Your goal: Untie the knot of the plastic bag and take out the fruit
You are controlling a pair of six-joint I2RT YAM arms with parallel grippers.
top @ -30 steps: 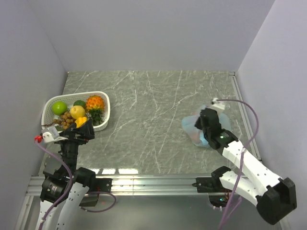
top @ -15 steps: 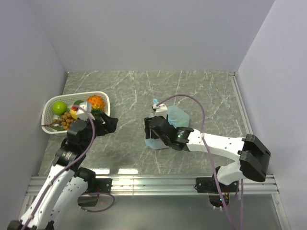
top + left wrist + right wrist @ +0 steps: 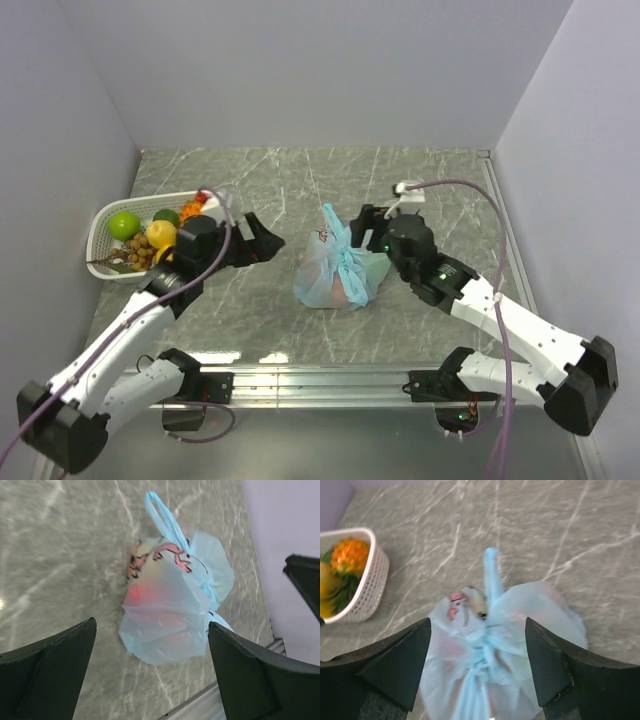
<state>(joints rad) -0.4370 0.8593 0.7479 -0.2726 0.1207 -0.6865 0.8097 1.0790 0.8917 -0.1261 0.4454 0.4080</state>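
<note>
White slotted plastic is seen at the far left of the top view, where a basket (image 3: 101, 219) is set on the grey marbled table (image 3: 440, 180) with a green apple (image 3: 125, 224) and an orange pineapple-like fruit (image 3: 349, 555) inside it. Just right of the basket the left gripper (image 3: 264, 240) is held over the table and pointed at the plastic bag (image 3: 330, 278). Its fingers (image 3: 55, 665) are spread wide, and in the left wrist view the bag is framed between them but farther ahead, touched by neither. The bag is stood near the middle of the table, between the two grippers. Its mouth is drawn together into the knot (image 3: 485, 650) on the side turned to the right arm, and one handle loop (image 3: 167, 525) is seen sticking up. Red and orange shapes of the fruit (image 3: 167, 622) are made out through the pale blue film, though single pieces cannot be told apart. To the right, the right gripper (image 3: 367, 230) is held close to the bag's knotted side. Its fingers (image 3: 395, 670) are likewise parted, the knot is seen between them in the right wrist view, and whether any plastic is touched cannot be told.
</note>
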